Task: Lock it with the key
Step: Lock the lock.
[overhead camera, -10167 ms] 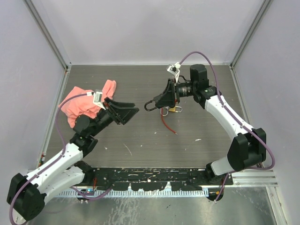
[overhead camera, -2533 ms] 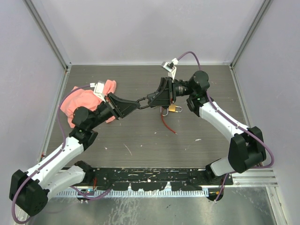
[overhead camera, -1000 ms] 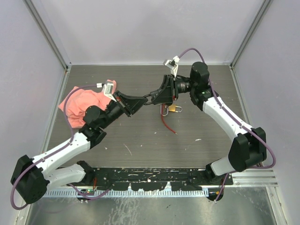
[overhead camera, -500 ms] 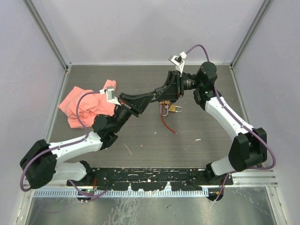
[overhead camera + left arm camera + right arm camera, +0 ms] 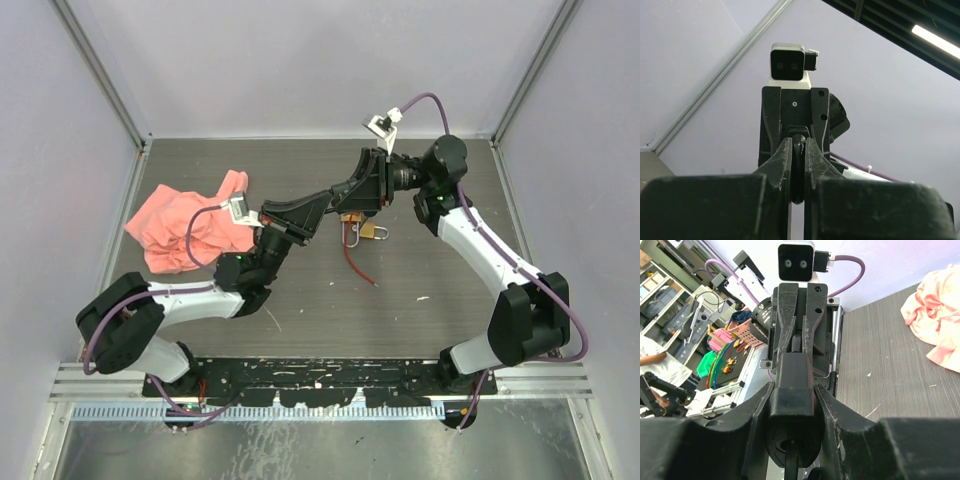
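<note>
Lock (image 5: pixel 792 410) pinched from both sides above the worktop (image 5: pixel 450 260)

Far left on the dark worktop, well apart from everything else: pink cloth (image 5: pixel 180 228), crumpled in a heap. Next to the right, left end effector (image 5: pixel 798 150), raised off the surface and reaching towards the middle, fingers pressed together on the black shackle (image 5: pixel 798 180) with the curved bar squeezed between the two pads. Straight beyond it in the left wrist view, the other arm's fingers and camera, facing back nose to nose.

At the centre, the lock itself: a black block, held in the air between the two arms, shackle end turned to the left. Round opening at its near end in the right wrist view (keyhole or not, cannot tell).

Right of that, right end effector (image 5: pixel 794 387), clamped on the lock's body, one finger flat against each side.

Lower down, on the worktop just below the right end effector: brass-coloured piece (image 5: pixel 372 231) with a silver loop, too small to name with certainty. Red cord (image 5: pixel 358 266) trailing from it towards the near edge.
</note>
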{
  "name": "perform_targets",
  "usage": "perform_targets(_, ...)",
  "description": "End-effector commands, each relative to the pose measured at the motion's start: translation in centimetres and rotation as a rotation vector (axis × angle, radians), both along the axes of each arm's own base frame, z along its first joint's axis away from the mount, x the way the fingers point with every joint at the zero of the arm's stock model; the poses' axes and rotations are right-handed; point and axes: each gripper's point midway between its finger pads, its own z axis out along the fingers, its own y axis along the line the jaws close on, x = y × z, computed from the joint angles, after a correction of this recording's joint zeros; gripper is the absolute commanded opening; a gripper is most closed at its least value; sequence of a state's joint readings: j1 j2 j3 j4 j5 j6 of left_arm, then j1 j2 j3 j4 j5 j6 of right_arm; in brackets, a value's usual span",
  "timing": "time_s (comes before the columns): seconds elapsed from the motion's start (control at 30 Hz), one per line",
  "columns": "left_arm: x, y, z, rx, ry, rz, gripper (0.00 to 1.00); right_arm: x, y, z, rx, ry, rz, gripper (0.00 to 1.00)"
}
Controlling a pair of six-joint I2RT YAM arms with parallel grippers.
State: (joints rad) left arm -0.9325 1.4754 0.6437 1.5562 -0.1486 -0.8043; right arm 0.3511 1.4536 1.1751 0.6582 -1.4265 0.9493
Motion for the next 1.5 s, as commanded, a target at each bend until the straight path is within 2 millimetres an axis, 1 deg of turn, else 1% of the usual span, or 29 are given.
perform_targets(0.0, -11.2, -12.3, -7.1, 0.289, -0.032, -0.59, 0.0, -4.0, 5.7, -1.4, 0.019, 0.053, 0.113, 0.01)
perform_targets(0.07, -11.6, -12.7, -7.3, 0.276, -0.033, -0.629, 0.0, -3.9, 5.6, -1.2, 0.012, 0.042, 0.109, 0.01)
perform_targets(0.13, -12.5, -12.3, -7.4, 0.289, -0.043, -0.667, 0.0, -3.3, 4.8, -1.3, -0.009, 0.032, 0.089, 0.01)
perform_targets(0.17, -12.5, -12.1, -7.4, 0.296, -0.037, -0.665, 0.0, -3.2, 4.6, -1.7, -0.02, 0.037, 0.085, 0.01)
perform_targets(0.23, -13.1, -12.7, -7.1, 0.311, -0.056, -0.703, 0.0, -3.6, 5.1, -2.7, -0.034, 0.04, 0.09, 0.01)
perform_targets(0.3, -12.7, -12.8, -6.8, 0.281, -0.061, -0.694, 0.0, -3.3, 5.2, -2.6, -0.03, 0.029, 0.084, 0.01)
perform_targets(0.37, -11.9, -12.0, -6.5, 0.271, -0.056, -0.664, 0.0, -2.2, 4.4, -1.8, -0.021, 0.016, 0.051, 0.01)
perform_targets(0.4, -11.3, -11.2, -6.1, 0.263, -0.055, -0.643, 0.0, -1.5, 3.9, -1.3, -0.015, 0.008, 0.027, 0.01)
perform_targets(0.43, -11.0, -10.2, -5.1, 0.248, -0.067, -0.621, 0.0, -0.9, 3.3, -1.0, -0.011, 0.007, 0.004, 0.01)
perform_targets(0.47, -10.3, -9.3, -4.8, 0.245, -0.06, -0.593, 0.0, -0.2, 2.7, -0.8, -0.005, 0.008, -0.023, 0.01)
perform_targets(0.53, -9.8, -7.7, -3.7, 0.242, -0.068, -0.542, 0.02, 0.8, 1.6, -0.3, 0.017, 0.012, -0.062, 0.01)
perform_targets(0.6, -9.5, -6.2, -3.1, 0.26, -0.054, -0.49, 0.09, 1.2, 0.8, 0.1, 0.032, 0.008, -0.086, 0.01)
perform_targets(0.67, -9.4, -5.1, -2.9, 0.293, -0.043, -0.438, 0.18, 1.2, 0.4, 0.1, 0.034, 0.004, -0.1, 0.01)
perform_targets(0.7, -9.3, -4.6, -3.0, 0.312, -0.031, -0.416, 0.24, 1.2, 0.3, 0.2, 0.034, 0.001, -0.103, 0.01)
perform_targets(0.73, -9.3, -3.8, -2.5, 0.318, -0.025, -0.389, 0.32, 1.2, 0.2, 0.2, 0.035, -0.002, -0.107, 0.01)
perform_targets(0.77, -9.3, -3.2, -2.5, 0.332, -0.02, -0.368, 0.36, 1.3, 0.2, 0.2, 0.035, -0.002, -0.109, 0.01)
perform_targets(0.87, -9.4, -2.0, -2.7, 0.382, -0.02, -0.324, 0.5, 1.3, 0.2, 0.5, 0.042, -0.01, -0.104, 0.01)
perform_targets(0.97, -9.1, -0.6, -3.5, 0.453, 0.003, -0.271, 0.69, 0.8, 0.0, 0.8, 0.051, -0.02, -0.092, 0.01)
perform_targets(1.0, -9.1, 0.1, -3.8, 0.485, 0.008, -0.256, 0.74, 0.6, 0.0, 0.8, 0.051, -0.028, -0.087, 0.01)
perform_targets(1.07, -9.1, 1.5, -4.5, 0.553, 0.018, -0.254, 0.8, -0.1, -0.2, 1.0, 0.053, -0.055, -0.068, 0.01)
perform_targets(1.1, -9.4, 2.3, -4.5, 0.579, 0.008, -0.273, 0.82, -0.3, -0.4, 1.2, 0.056, -0.07, -0.061, 0.01)
perform_targets(1.17, -9.9, 3.3, -5.0, 0.631, 0.005, -0.354, 0.81, -1.0, -0.5, 1.5, 0.065, -0.099, -0.041, 0.01)
perform_targets(1.27, -9.8, 4.3, -4.7, 0.643, 0.012, -0.452, 0.74, -2.2, -0.5, 1.9, 0.083, -0.148, -0.006, 0.01)
perform_targets(1.33, -9.5, 4.4, -4.4, 0.641, 0.018, -0.497, 0.68, -3.1, -0.3, 2.1, 0.093, -0.175, 0.022, 0.01)
perform_targets(1.47, -9.4, 3.4, -3.1, 0.6, -0.001, -0.577, 0.65, -3.8, -0.2, 2.4, 0.103, -0.212, 0.046, 0.01)
